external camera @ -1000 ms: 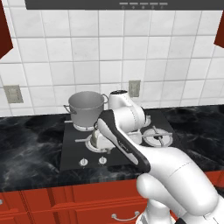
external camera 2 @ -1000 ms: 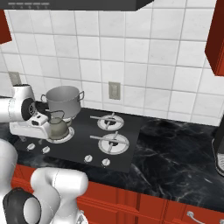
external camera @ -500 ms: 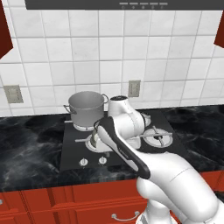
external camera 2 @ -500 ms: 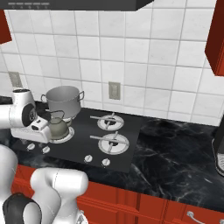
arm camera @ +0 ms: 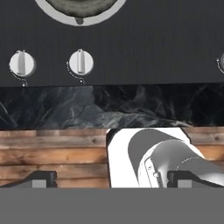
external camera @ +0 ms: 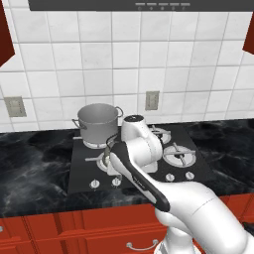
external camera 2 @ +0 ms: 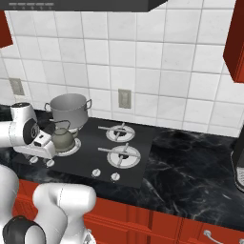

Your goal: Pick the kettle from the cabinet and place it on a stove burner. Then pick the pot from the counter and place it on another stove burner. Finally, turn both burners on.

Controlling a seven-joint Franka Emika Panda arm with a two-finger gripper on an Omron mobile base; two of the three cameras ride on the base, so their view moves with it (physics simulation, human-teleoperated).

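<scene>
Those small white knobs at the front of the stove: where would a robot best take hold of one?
Probably by the raised bar across the face of the knob, pinched on its two flat sides, coming straight down from above. It lies flat on the cooktop, face up, and its low round rim gives little to pinch.

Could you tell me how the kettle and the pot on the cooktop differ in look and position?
The pot is a wide, tall, open grey cylinder with loop side handles; the kettle is smaller, squat and lidded, with a thin arched handle. The pot stands on the back burner, the kettle on the one in front, nearer the knobs. Both sit upright on the cooktop's left side.
</scene>
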